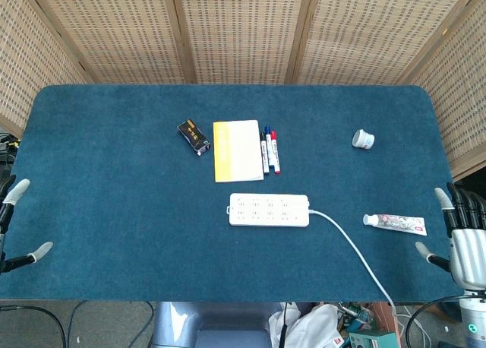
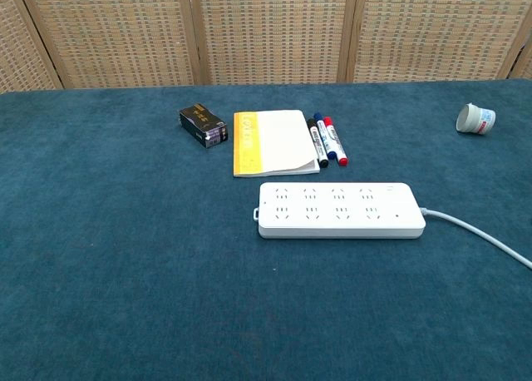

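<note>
My left hand (image 1: 15, 223) shows only at the left edge of the head view, fingers apart over the table's edge, holding nothing. At the right edge my right hand (image 1: 462, 238) hangs with fingers spread and empty, nearest to a toothpaste tube (image 1: 395, 224). Neither hand appears in the chest view. A white power strip (image 1: 269, 210) (image 2: 339, 210) lies mid-table, its cable (image 1: 357, 253) running toward the front right. Behind it lie a yellow-edged notepad (image 1: 237, 150) (image 2: 274, 142), three markers (image 1: 269, 150) (image 2: 327, 140) and a small black box (image 1: 194, 137) (image 2: 203, 125).
A small white jar (image 1: 363, 140) (image 2: 475, 119) lies on its side at the back right. The blue felt table (image 1: 114, 211) is backed by woven screens (image 1: 243, 29). Cables and clutter lie below the front edge (image 1: 326, 321).
</note>
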Robot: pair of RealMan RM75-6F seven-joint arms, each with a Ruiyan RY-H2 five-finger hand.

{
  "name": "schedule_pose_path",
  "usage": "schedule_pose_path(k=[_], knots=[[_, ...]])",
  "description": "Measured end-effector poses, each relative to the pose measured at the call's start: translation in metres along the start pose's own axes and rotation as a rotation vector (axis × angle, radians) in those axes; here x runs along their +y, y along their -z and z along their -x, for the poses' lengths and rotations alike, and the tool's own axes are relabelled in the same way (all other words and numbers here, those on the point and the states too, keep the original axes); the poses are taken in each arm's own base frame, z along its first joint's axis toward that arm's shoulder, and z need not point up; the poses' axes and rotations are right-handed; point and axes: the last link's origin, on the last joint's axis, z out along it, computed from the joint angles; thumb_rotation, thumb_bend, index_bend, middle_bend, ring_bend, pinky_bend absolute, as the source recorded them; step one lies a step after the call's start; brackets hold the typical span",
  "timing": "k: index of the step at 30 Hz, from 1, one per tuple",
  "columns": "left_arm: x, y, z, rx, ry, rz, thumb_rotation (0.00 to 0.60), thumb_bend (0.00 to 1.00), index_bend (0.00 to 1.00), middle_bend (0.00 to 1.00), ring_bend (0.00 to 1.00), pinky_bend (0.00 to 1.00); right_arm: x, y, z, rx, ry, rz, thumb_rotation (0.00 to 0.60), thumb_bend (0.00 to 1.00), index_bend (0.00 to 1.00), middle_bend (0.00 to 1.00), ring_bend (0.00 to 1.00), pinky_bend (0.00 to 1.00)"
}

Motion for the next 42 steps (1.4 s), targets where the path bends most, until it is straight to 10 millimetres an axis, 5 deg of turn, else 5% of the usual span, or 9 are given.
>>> schedule_pose_path(k=[8,11,13,15,18,21,30,42], knots=[[0.001,0.0,-0.001,0.001,0.006,0.003,0.6,0.0,0.0,0.0,0.0,0.0,-0.003,-0.002,0.006,-0.031,-0.003,-0.022,0.6,0.0,0.0,0.03,0.05,0.05],[0.0,0.0,-0.002,0.007,0.011,0.004,0.6,0.0,0.0,0.0,0.0,0.0,-0.009,-0.01,0.009,-0.05,-0.009,-0.06,0.6,0.02,0.0,0.41,0.53,0.53],[0.0,-0.001,-0.002,0.006,0.008,0.001,0.6,0.0,0.0,0.0,0.0,0.0,-0.014,-0.019,0.012,-0.062,-0.021,-0.095,0.6,0.2,0.01,0.73,0.84,0.89],[0.0,-0.001,-0.001,-0.002,0.003,0.003,0.6,0.0,0.0,0.0,0.0,0.0,-0.02,-0.03,0.014,-0.088,-0.033,-0.14,0.6,0.43,0.07,0.86,0.97,1.0],[0.002,-0.003,0.001,-0.013,-0.007,0.006,0.6,0.0,0.0,0.0,0.0,0.0,-0.033,-0.048,0.02,-0.154,-0.055,-0.211,0.6,0.68,0.2,0.93,1.0,1.0],[0.003,-0.004,0.003,-0.019,-0.014,0.003,0.6,0.0,0.0,0.0,0.0,0.0,-0.048,-0.065,0.03,-0.264,-0.075,-0.275,0.6,0.74,0.27,0.94,1.0,1.0],[0.006,-0.008,0.009,-0.042,-0.032,0.002,0.6,0.0,0.0,0.0,0.0,0.0,-0.106,-0.108,0.064,-0.577,-0.029,-0.41,0.6,0.76,0.31,0.95,1.0,1.0],[0.006,-0.007,0.01,-0.053,-0.035,0.008,0.6,0.0,0.0,0.0,0.0,0.0,-0.16,-0.118,0.107,-0.674,0.08,-0.398,0.6,0.76,0.31,0.95,1.0,1.0]])
